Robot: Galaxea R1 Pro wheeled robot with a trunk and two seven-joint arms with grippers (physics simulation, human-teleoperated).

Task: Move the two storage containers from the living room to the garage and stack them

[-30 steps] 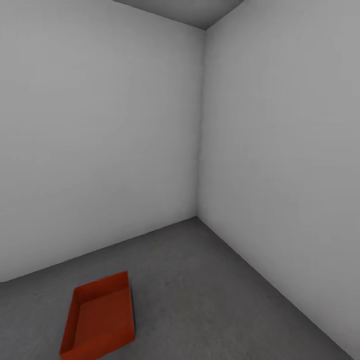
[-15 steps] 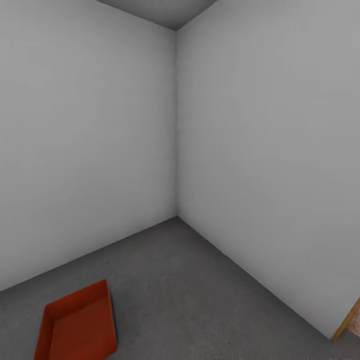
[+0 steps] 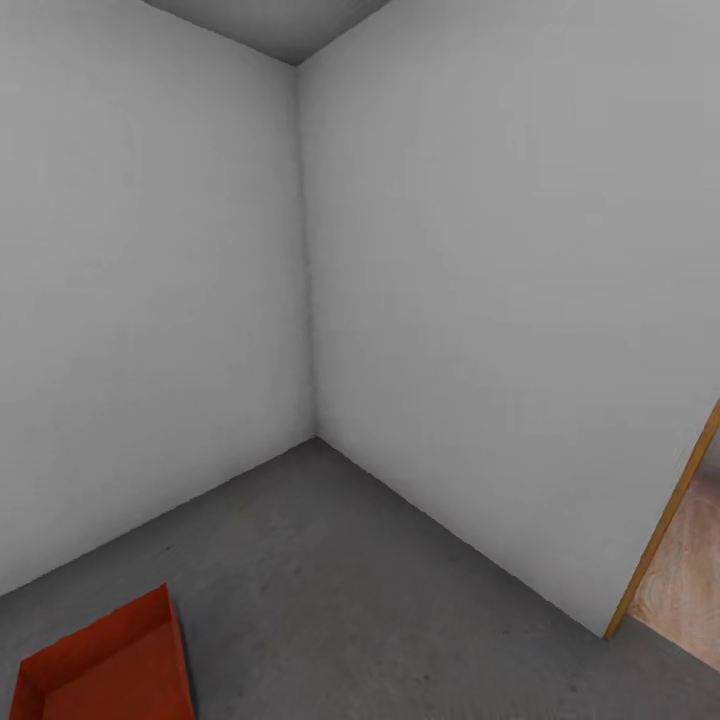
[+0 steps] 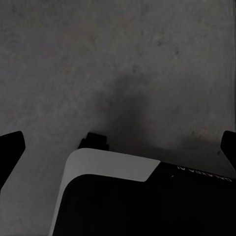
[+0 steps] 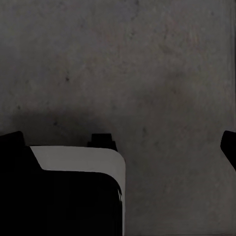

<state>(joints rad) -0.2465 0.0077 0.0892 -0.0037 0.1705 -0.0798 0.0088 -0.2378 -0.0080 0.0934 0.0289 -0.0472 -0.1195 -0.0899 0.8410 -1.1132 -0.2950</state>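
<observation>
Head view: an orange-red open-topped rectangular storage container sits at seven o'clock on the dark grey concrete floor. My left gripper and right gripper both hang wide apart, empty.

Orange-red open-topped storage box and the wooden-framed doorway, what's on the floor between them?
Nothing: the head view shows bare dark grey concrete floor between the orange-red open-topped box and the doorway.

The dark grey, rough concrete floor of the garage runs back to the corner where two pale walls meet. One orange-red storage container lies flat on it, open side up, cut off by the head view's edge. In the wrist views the same floor lies bare beneath each claw.
</observation>
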